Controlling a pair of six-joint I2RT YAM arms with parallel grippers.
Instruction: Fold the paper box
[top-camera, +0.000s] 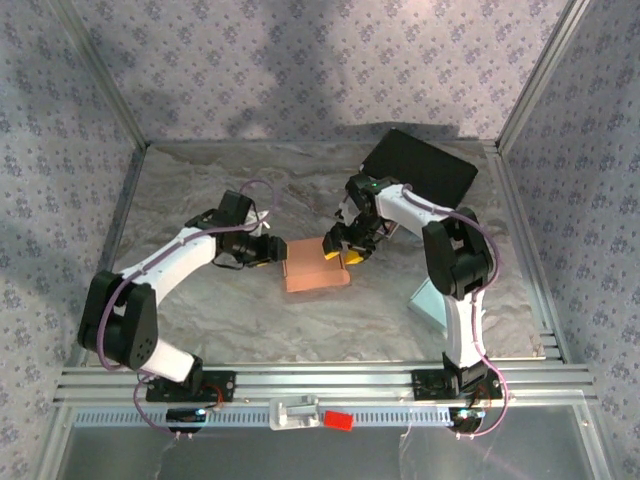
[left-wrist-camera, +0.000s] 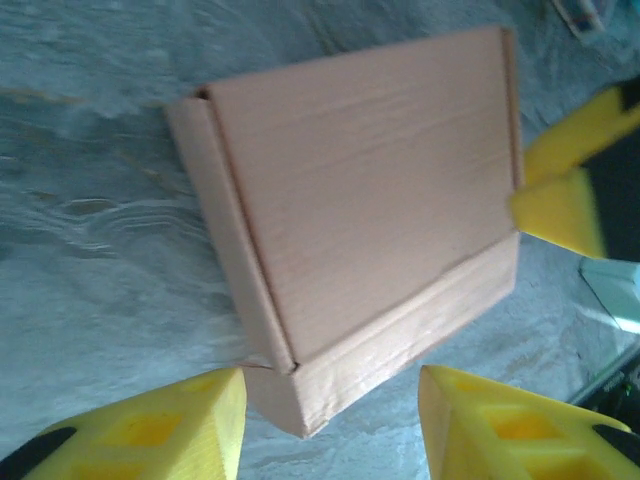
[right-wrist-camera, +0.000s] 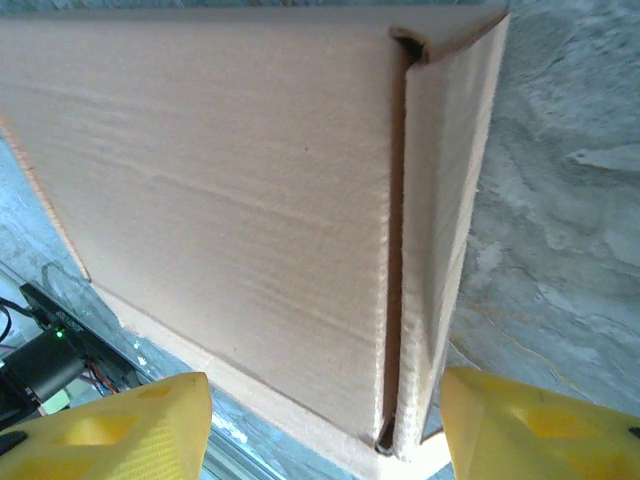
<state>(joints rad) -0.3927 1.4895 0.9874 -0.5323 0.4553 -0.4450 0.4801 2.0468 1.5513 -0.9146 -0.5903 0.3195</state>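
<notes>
The paper box (top-camera: 316, 266) lies in the middle of the surface (top-camera: 200, 190), and its lid (left-wrist-camera: 360, 180) looks shut. The left fingers (left-wrist-camera: 170, 430) and right fingers (right-wrist-camera: 130, 430) are open, one pair at each end. The folding seems nearly done. Next, the lid needs pressing flat.

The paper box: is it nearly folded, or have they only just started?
Nearly done, it seems. The paper box has its walls up and lid lying flat. The left gripper and right gripper stand open at opposite ends. Perhaps only a last press on the lid seam remains.
</notes>
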